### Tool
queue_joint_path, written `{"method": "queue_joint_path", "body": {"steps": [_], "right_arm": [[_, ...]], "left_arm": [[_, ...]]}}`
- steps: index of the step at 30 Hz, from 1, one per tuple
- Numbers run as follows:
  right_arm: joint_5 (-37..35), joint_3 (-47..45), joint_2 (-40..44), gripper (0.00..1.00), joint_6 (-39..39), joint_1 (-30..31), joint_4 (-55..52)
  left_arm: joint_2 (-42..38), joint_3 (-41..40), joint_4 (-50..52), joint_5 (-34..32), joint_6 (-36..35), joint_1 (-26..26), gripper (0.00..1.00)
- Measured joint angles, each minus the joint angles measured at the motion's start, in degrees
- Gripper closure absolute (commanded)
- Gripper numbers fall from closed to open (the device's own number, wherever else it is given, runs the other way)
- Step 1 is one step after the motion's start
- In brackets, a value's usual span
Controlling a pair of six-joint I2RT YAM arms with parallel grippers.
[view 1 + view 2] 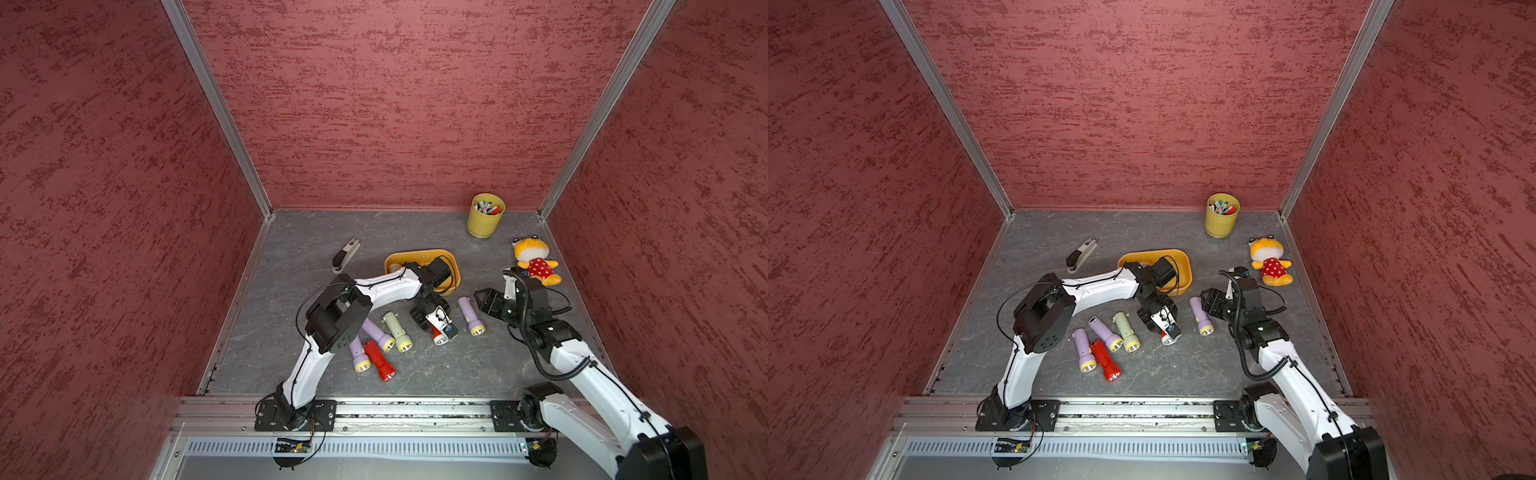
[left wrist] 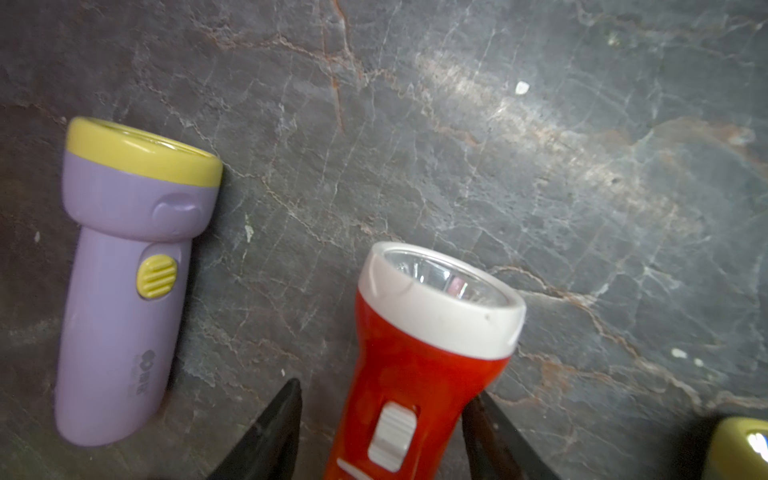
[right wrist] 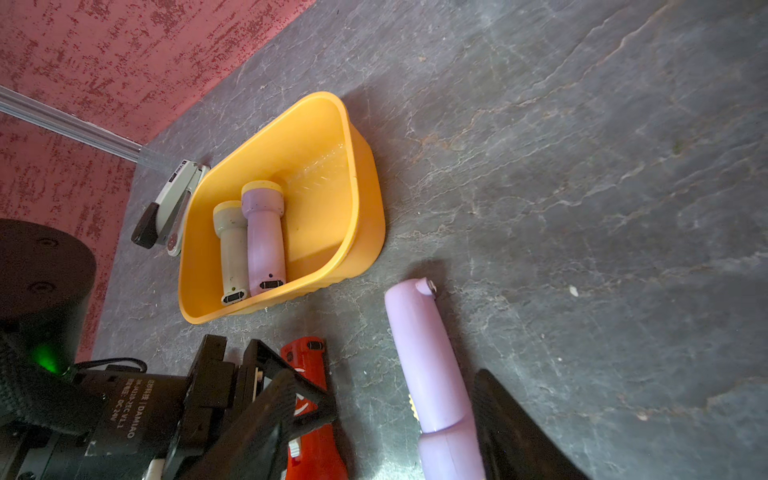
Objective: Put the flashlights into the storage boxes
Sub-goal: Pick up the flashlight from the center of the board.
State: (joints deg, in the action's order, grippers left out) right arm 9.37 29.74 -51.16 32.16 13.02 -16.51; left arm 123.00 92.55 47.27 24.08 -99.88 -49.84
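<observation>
The left tool [image 2: 384, 390] is down over the white-rimmed red flashlight [image 2: 419, 365], which lies on the grey marbled surface [image 2: 540, 145] just in front of the orange-yellow tray [image 1: 415, 252]. Its jaws straddle the red body. One finger [image 2: 486, 440] is against the side, while the other finger [image 2: 266, 436] stands clear with a gap showing, so the tool is partly open and has no grip on it.

The right tool [image 1: 481, 299] hovers above the tail end of the lone lilac flashlight [image 1: 471, 316], with its jaws apart. In the right wrist view that flashlight lies close beside one finger [image 3: 511, 428]. Whether they touch is hard to tell, but nothing is clamped.

Two flashlights are in the tray, side by side and touching: the stowed green flashlight [image 3: 232, 249] and the stowed lilac flashlight [image 3: 264, 237].

Four more lie on the surface in a loose cluster by the left arm's elbow, heads toward the robot's base:
- the angled lilac flashlight [image 1: 376, 330]
- the near lilac flashlight [image 1: 358, 353]
- the plain red flashlight [image 1: 379, 360], just beside both lilac ones
- the loose pale green flashlight [image 1: 397, 332]

A grey-white stapler [image 1: 345, 254] lies to the left of the tray. A yellow cup of pens [image 1: 485, 215] stands by the back wall, and an orange plush toy [image 1: 534, 259] lies near the right wall.
</observation>
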Motion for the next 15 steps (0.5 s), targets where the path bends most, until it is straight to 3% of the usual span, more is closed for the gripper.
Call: {"method": "queue_joint_path", "body": {"steps": [10, 15], "right_arm": [[-0.2, -0.7, 1.1, 0.31, 0.4, 0.0, 0.0], [-0.2, -0.7, 1.6, 0.31, 0.6, 0.0, 0.1]], "left_arm": [[0.0, -2.1, -3.6, 0.1, 0.7, -0.4, 0.41], [0.0, -2.5, -4.5, 0.2, 1.7, -0.7, 0.56]]}}
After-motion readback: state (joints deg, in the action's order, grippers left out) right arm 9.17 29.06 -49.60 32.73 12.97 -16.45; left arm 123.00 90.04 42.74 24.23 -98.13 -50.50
